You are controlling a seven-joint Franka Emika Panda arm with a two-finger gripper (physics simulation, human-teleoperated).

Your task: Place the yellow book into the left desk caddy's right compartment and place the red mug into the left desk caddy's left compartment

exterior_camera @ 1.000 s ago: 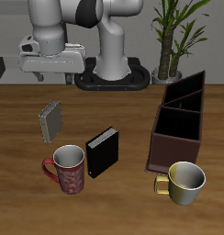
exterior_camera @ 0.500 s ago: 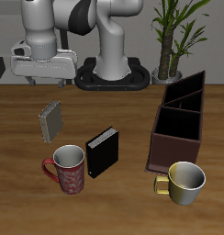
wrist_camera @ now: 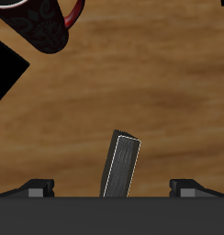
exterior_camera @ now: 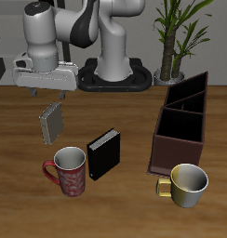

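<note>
The yellow book (exterior_camera: 51,122) stands on edge on the table, small with a grey-tan cover; in the wrist view the yellow book (wrist_camera: 121,165) sits between the two fingers but below them. My gripper (exterior_camera: 47,90) hangs open a little above it, holding nothing; the same gripper (wrist_camera: 114,188) shows its fingers spread wide. The red mug (exterior_camera: 69,171) stands upright nearer the table's front edge, and the red mug (wrist_camera: 40,23) also shows in the wrist view. The left desk caddy (exterior_camera: 173,147), a dark maroon box with inner dividers, stands far across the table with nothing in it.
A black book (exterior_camera: 104,154) stands upright beside the red mug, and the black book (wrist_camera: 5,75) is also in the wrist view. A white and yellow mug (exterior_camera: 186,183) sits in front of the caddy. A potted plant (exterior_camera: 174,42) stands at the back.
The gripper has come down toward the yellow book and shifted slightly over it. Nothing on the table has moved.
</note>
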